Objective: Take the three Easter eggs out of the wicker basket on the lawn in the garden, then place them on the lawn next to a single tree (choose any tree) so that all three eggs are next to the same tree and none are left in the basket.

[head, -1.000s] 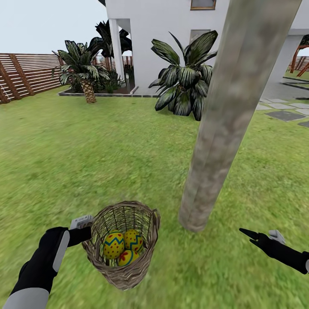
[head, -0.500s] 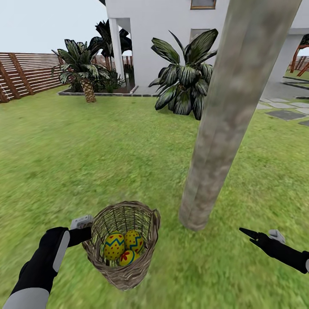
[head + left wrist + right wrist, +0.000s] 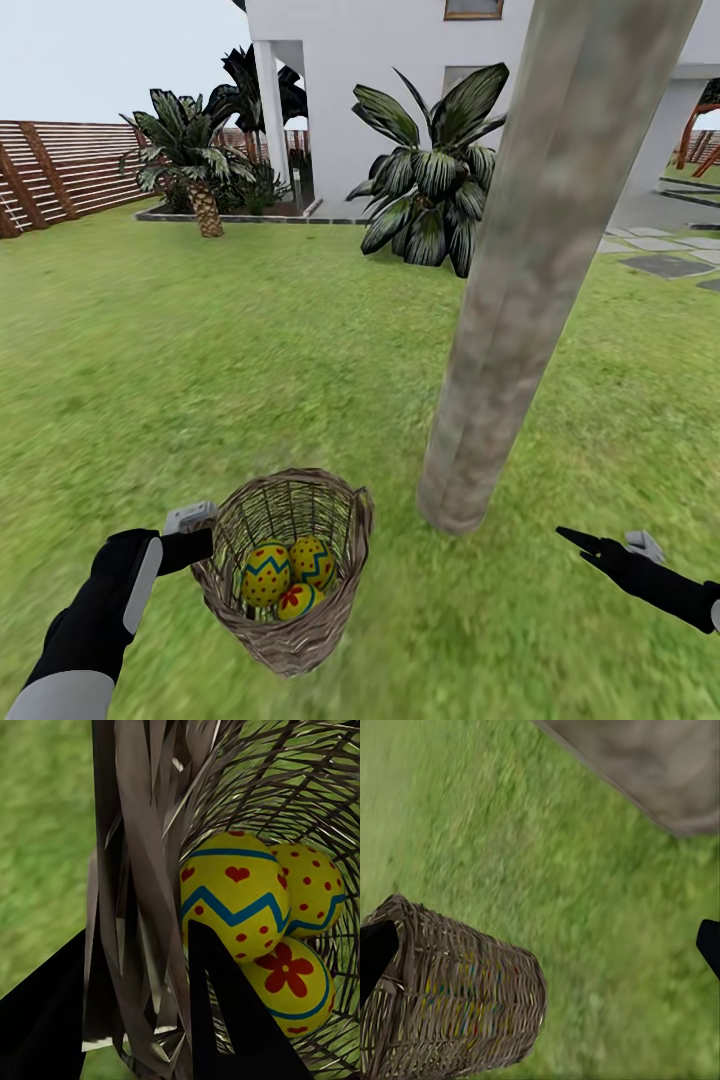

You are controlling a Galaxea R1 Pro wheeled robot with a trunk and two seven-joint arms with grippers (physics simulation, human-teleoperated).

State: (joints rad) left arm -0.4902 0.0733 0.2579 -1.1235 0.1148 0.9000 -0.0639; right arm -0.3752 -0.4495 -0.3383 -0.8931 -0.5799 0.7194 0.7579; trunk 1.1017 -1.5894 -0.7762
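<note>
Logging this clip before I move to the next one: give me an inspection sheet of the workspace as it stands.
Surface: lawn, short mottled green grass, ground level.
Job's things: wicker basket tilted, held at its rim; three Easter eggs all inside it, yellow with blue zigzags, red hearts, dots and a flower. Tree has a leaning grey-brown trunk whose base stands just right of the basket.
Clutter: nothing seen.
Grippers: left hand shut on the basket wall, one finger inside beside the eggs; right hand empty, hovering over grass right of the trunk, fingers apart.
Cables: nothing seen.
Surroundings: white house, brown slatted fence, palms, paving slabs.
</note>
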